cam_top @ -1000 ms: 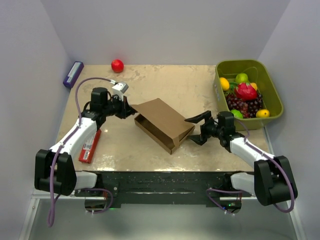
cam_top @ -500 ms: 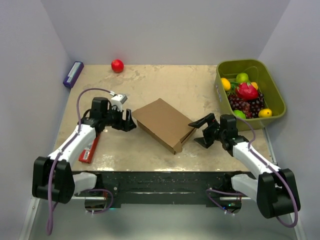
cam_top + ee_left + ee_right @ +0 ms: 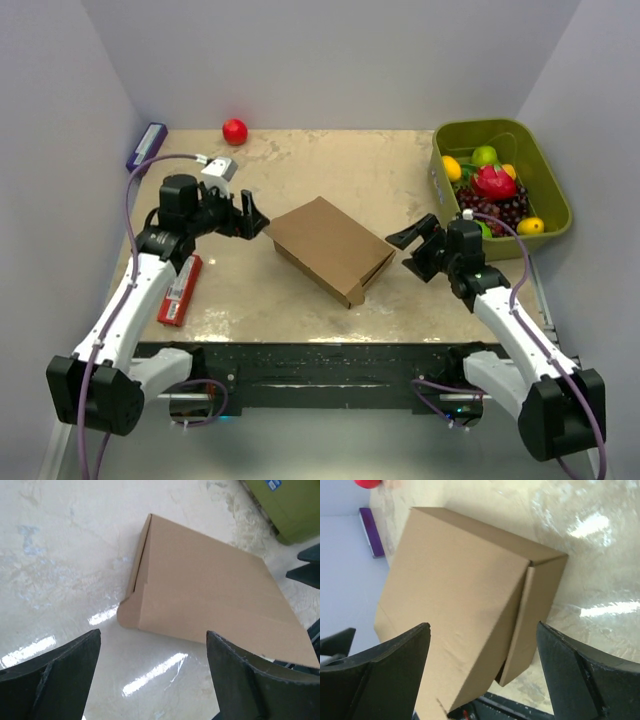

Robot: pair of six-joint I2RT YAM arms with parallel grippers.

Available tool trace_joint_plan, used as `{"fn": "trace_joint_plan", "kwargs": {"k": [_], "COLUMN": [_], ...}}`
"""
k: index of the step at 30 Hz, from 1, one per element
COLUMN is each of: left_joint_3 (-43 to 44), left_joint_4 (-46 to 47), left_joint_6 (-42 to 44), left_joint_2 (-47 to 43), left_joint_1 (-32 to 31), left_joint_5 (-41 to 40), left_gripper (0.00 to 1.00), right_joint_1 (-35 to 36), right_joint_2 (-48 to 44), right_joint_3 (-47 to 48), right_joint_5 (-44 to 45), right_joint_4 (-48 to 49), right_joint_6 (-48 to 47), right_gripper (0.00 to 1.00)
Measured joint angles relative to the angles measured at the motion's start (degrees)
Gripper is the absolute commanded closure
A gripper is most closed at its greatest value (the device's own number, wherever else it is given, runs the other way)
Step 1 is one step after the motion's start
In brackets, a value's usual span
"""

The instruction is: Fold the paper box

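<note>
The paper box lies in the middle of the table, a shallow brown cardboard rectangle set diagonally with its lid down. In the right wrist view the lid stands slightly off the side wall at the near corner. My left gripper hovers just left of the box's left corner, open and empty; the left wrist view shows the box ahead of the left gripper, apart from it. My right gripper is open a little to the right of the box, touching nothing; seen from its wrist, the right gripper looks across the lid.
A green bin full of toy fruit stands at the back right, also seen at the top right of the left wrist view. A red ball and a purple block lie at the back left. A red flat packet lies under the left arm.
My left gripper opened, let go of the box's left corner and drew back to the left. The raised lid came down. My right gripper pulled back to the right.
</note>
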Motion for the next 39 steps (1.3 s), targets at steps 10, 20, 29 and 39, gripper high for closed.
{"fn": "trace_joint_plan", "kwargs": {"k": [10,20,29,39], "left_joint_3": [7.4,7.1,4.5,3.1], "left_joint_4": [6.9,8.4,12.0,11.8], "left_joint_6": [-2.4,-1.7,-1.7,-0.2], "left_joint_2": [15.4,23.9,25.6,30.4], "left_joint_1": [0.0,-0.1,-0.7,-4.0], "left_joint_5": [0.2,0.7,1.9,-0.9], "left_gripper": [0.13,0.13,0.12,0.15], "right_joint_1": [13.1,15.6,17.0,17.1], "right_joint_2": [-1.2,0.8,2.9,3.3], "right_joint_3": [5.7,2.6,-1.2,-6.4], "right_joint_5": [10.9,14.8,15.4,16.1], "right_joint_4": [-3.8,-5.0,-3.8,0.7], "right_joint_6": [-4.2,-4.5,-5.1,-4.5], "right_gripper": [0.17,0.25,0.31,0.24]}}
